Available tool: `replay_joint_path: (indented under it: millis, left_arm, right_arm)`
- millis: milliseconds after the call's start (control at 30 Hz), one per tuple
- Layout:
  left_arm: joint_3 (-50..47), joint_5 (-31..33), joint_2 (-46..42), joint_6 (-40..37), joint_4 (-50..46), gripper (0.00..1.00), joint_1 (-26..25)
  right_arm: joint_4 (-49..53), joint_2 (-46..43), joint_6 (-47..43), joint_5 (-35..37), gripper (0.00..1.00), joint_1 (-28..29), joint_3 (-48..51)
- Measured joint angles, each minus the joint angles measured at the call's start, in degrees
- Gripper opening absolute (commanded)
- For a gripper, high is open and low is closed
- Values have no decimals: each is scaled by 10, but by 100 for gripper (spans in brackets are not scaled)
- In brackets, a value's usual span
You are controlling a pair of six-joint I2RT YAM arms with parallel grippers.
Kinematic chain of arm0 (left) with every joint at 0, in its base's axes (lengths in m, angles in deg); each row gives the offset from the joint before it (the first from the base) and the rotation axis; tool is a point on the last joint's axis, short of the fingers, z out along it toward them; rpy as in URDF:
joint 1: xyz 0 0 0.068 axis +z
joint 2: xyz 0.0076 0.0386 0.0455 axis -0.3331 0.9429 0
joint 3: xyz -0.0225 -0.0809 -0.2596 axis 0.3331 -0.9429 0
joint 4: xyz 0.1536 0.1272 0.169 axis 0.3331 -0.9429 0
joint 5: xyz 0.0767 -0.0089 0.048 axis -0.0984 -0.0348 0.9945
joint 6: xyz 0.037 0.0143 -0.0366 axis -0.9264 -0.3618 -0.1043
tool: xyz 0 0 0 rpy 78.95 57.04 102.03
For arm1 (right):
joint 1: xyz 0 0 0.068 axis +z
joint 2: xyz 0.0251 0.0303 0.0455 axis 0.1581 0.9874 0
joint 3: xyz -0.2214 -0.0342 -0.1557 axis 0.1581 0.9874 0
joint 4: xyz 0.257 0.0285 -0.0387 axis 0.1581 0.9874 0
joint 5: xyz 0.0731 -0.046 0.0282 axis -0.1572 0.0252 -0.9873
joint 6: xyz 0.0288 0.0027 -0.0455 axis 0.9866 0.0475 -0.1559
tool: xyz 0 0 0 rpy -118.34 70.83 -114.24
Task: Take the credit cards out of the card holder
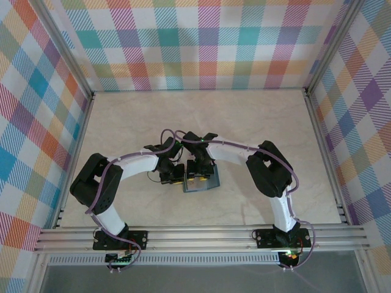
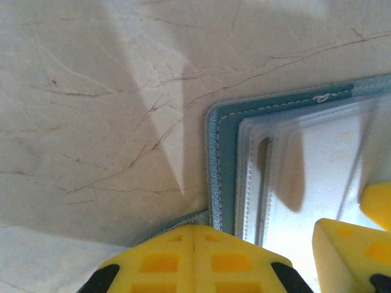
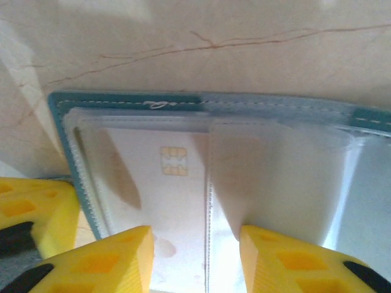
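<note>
The flat teal stitched bifold card holder point(image 1: 206, 183) lay open near the middle of the pale marble-patterned table point(image 1: 256, 122). The left gripper point(image 2: 194, 235), its fingers pressed together, stood at the holder's 9 o'clock edge. The right gripper point(image 3: 195, 235), its fingers apart, was on the clear plastic sleeves point(image 3: 275, 165). A whitish credit card point(image 3: 174, 183) with a chip sat inside one sleeve.

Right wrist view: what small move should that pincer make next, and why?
Probably lower the right pincer and close on the chip card: the jaws stand open over the clear sleeves, the card lies inside the card holder, with the left pincer shut at its corner.
</note>
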Motion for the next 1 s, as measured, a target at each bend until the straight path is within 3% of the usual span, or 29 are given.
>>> replay_joint_path:
  millis: [600, 1000]
  left_arm:
    - [0, 0, 0, 0, 0, 6, 0]
    - [0, 0, 0, 0, 0, 6, 0]
  right_arm:
    - [107, 7, -18, 113, 63, 0, -35]
    - [122, -2, -23, 139, 63, -6, -3]
